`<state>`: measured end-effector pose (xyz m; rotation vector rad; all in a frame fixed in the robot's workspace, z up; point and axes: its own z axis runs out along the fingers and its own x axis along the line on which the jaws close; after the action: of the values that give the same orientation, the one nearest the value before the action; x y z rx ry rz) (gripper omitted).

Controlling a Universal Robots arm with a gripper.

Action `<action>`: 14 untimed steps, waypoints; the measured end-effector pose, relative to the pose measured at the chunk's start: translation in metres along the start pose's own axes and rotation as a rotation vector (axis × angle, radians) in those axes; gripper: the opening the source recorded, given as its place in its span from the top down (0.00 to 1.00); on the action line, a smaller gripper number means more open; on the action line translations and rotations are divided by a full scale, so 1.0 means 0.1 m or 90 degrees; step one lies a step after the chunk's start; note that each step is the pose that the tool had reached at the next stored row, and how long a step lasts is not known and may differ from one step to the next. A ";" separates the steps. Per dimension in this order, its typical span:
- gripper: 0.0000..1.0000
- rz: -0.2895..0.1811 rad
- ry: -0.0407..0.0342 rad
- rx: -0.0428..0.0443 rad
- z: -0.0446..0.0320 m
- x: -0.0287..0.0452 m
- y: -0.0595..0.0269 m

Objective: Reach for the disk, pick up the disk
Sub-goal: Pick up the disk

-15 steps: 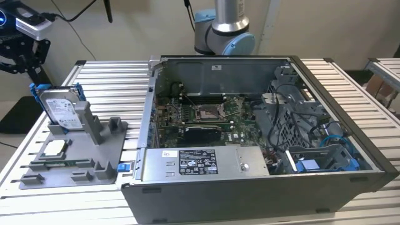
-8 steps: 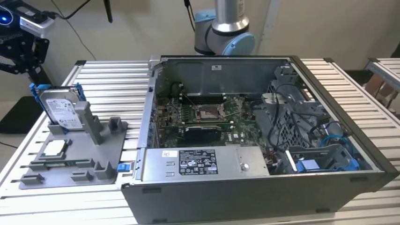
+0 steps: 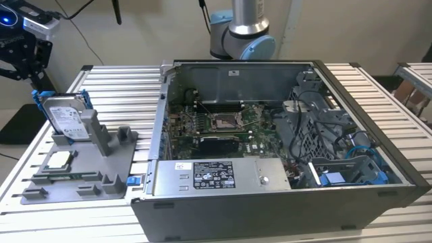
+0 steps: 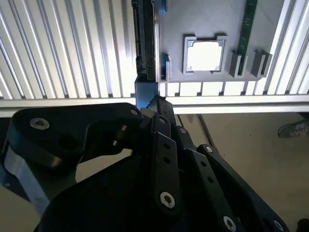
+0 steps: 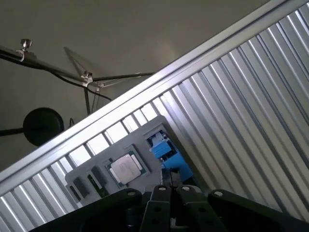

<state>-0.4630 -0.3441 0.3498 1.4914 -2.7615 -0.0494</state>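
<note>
Disk [image 3: 66, 117] is standing upright at the bench [image 3: 378, 86] edge on the exterior view's left; fingers [image 4: 161, 140] are hovering above mid-reach, closed, empty; gripping needs them opening.

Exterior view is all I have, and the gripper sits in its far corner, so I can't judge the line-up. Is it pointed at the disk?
Observer: It looks so. In the second wrist view the disk shows edge-on, its thin edge running straight out from the gripper.
Operator: Is anything else on that line?
Observer: No. The chip sits off that line in the grey tray, apart from the disk.
Operator: And the other wrist camera?
Observer: In the first wrist view the disk's blue frame lies directly ahead of the gripper, with the chip off to the side.
</note>
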 end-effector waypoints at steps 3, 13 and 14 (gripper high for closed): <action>1.00 0.000 0.0000 0.0000 0.000 0.000 0.000; 1.00 -0.049 0.0000 0.0016 0.002 -0.001 -0.001; 1.00 -0.059 0.0001 0.0017 0.002 0.000 -0.001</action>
<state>-0.4630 -0.3442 0.3496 1.6186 -2.6920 -0.0457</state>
